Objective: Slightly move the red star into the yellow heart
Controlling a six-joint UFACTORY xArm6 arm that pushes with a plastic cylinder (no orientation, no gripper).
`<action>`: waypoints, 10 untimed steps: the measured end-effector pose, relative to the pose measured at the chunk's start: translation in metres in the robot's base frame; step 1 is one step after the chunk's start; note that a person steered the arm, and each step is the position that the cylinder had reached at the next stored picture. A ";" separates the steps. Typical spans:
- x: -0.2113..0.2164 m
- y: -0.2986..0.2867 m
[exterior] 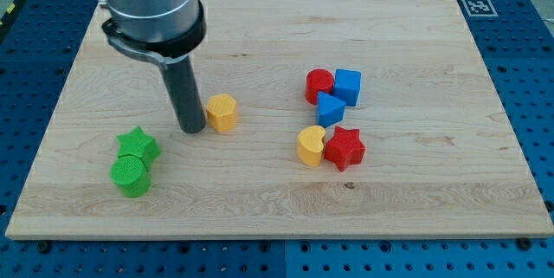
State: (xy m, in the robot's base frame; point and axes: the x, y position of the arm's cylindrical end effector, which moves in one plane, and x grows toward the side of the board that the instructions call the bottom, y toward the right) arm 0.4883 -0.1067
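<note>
The red star [344,147] lies right of the board's middle, touching the right side of the yellow heart [311,145]. My tip [191,128] rests on the board well to the view's left of both, just left of a yellow hexagon block [222,112], nearly touching it.
A red round block [319,86], a blue cube [348,86] and a blue triangle [330,108] cluster just above the heart and star. A green star [138,146] and a green cylinder [131,175] sit at the lower left. The wooden board [415,217] ends near the view's bottom.
</note>
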 end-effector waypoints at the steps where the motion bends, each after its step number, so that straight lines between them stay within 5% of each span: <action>1: 0.000 0.005; 7: 0.014 0.050; 10: 0.070 0.074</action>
State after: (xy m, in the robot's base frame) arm 0.5584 -0.0332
